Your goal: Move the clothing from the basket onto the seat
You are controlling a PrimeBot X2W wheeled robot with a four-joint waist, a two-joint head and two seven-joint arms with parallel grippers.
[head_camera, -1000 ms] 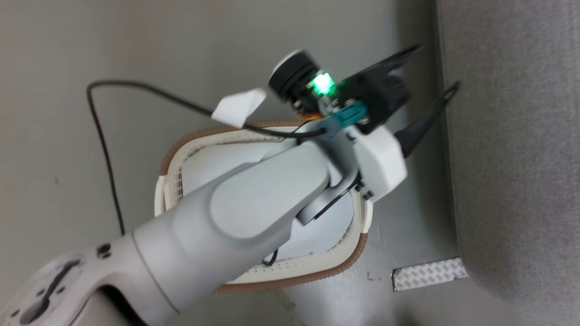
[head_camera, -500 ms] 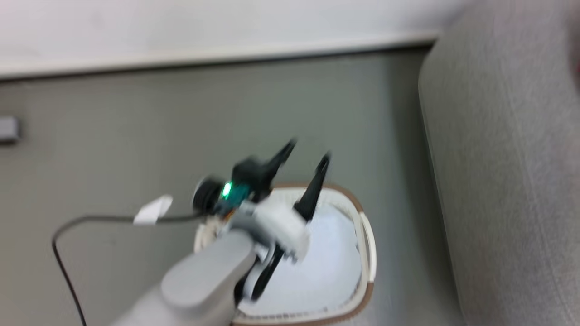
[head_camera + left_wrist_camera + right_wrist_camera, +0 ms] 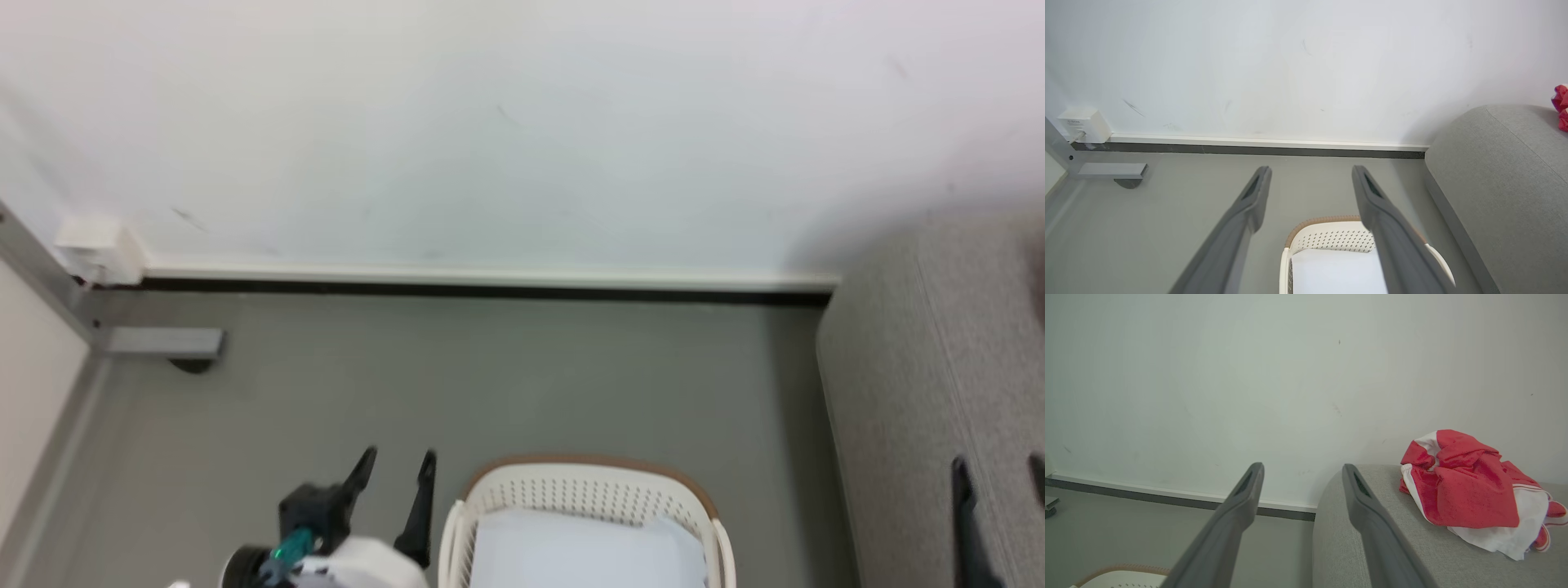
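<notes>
The clothing point(image 3: 1461, 486), a crumpled heap of red fabric with white trim, lies on the grey seat point(image 3: 1372, 539); a red scrap of the clothing point(image 3: 1560, 102) shows at the edge of the left wrist view. The white basket point(image 3: 588, 506) with its brown rim stands on the floor left of the seat point(image 3: 922, 367) and holds only a flat pale liner sheet point(image 3: 1335, 273). My left gripper point(image 3: 396, 461) hangs open and empty just left of the basket point(image 3: 1331, 241). Over the seat's front edge my right gripper point(image 3: 996, 474) is open, its fingers empty point(image 3: 1302, 466).
A white wall with a dark baseboard point(image 3: 490, 286) runs behind the grey floor point(image 3: 490, 376). A white wall box point(image 3: 90, 245) and a grey metal foot point(image 3: 163, 343) sit at the far left corner. The basket rim point(image 3: 1118, 571) peeks into the right wrist view.
The head camera has swung up from the basket towards the wall. My left arm, which reached across the basket, has drawn back beside it. Both grippers stay open.
</notes>
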